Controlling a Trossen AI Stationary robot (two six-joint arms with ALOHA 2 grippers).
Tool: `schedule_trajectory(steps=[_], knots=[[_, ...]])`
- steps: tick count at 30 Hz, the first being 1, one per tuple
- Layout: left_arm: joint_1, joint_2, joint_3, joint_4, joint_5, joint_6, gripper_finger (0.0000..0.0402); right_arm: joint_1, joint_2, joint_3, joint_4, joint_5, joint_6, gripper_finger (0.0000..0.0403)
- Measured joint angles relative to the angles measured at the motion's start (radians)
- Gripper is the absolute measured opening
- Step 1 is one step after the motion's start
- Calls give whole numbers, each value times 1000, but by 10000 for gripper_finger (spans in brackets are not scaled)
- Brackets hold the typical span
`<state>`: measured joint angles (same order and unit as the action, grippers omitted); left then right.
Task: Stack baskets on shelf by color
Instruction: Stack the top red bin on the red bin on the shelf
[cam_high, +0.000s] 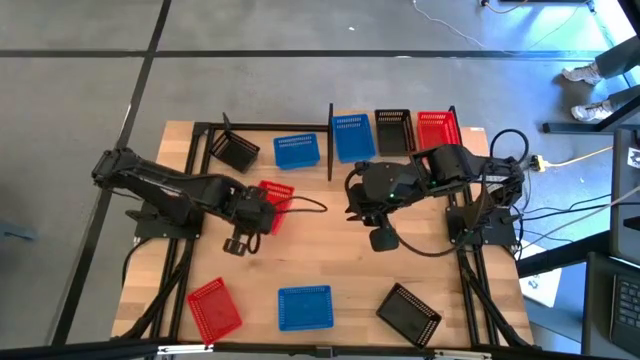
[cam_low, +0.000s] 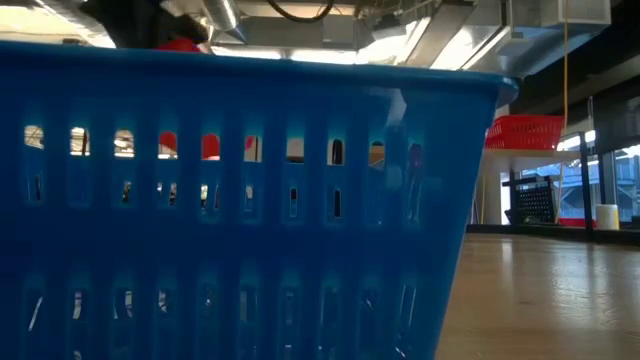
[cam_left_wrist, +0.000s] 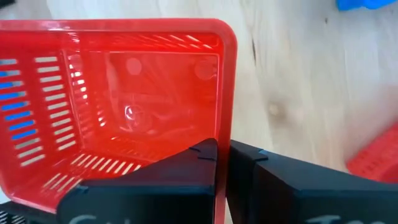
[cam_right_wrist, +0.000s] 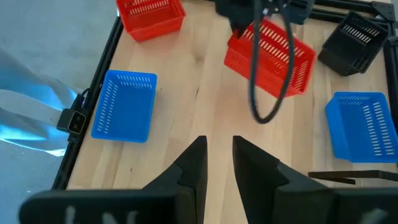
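My left gripper (cam_high: 262, 207) is shut on a red basket (cam_high: 275, 200) at the table's middle left; it also shows in the right wrist view (cam_right_wrist: 270, 53). My right gripper (cam_right_wrist: 219, 155) hangs empty over the table's middle, its fingers a narrow gap apart. On the shelf (cam_high: 372, 155) at the far right stand a blue basket (cam_high: 350, 137), a black basket (cam_high: 393, 130) and a red basket (cam_high: 437, 128). A black basket (cam_high: 236, 150) and a blue basket (cam_high: 296, 150) lie at the far left. My left gripper pinches one side wall of the red basket at its rim (cam_left_wrist: 224, 134), one finger (cam_left_wrist: 180, 174) inside the basket and one (cam_left_wrist: 286, 183) outside. The fingers come slanting from the table's left and above. The basket sits tilted in the hold; whether it is clear of the table, I cannot tell.
Near the front edge lie a red basket (cam_high: 214, 308), a blue basket (cam_high: 305, 307) that fills the low view (cam_low: 230, 200), and a black basket (cam_high: 408, 312). Black frame posts (cam_high: 330, 130) stand at the far side. A cable loops between the arms (cam_right_wrist: 258, 93).
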<state>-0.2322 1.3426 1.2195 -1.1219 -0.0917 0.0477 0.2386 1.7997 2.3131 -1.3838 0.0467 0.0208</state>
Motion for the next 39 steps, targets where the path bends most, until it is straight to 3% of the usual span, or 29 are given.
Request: schedule_trajectory(steps=[12,21,27,35,39], knots=[[130,-21,219,-39,80,144,0,12,47,1,45,14,-78,74],[127,-21,289,-43,187,198,0,-27,136,1,118,217,-154,74],[110,-21,289,-41,192,199,0,-53,171,1,214,140,-279,74],[87,-11,289,-37,213,199,0,-91,192,1,286,128,-314,75],[88,-12,289,-36,214,198,0,-107,202,1,288,-4,-374,74]])
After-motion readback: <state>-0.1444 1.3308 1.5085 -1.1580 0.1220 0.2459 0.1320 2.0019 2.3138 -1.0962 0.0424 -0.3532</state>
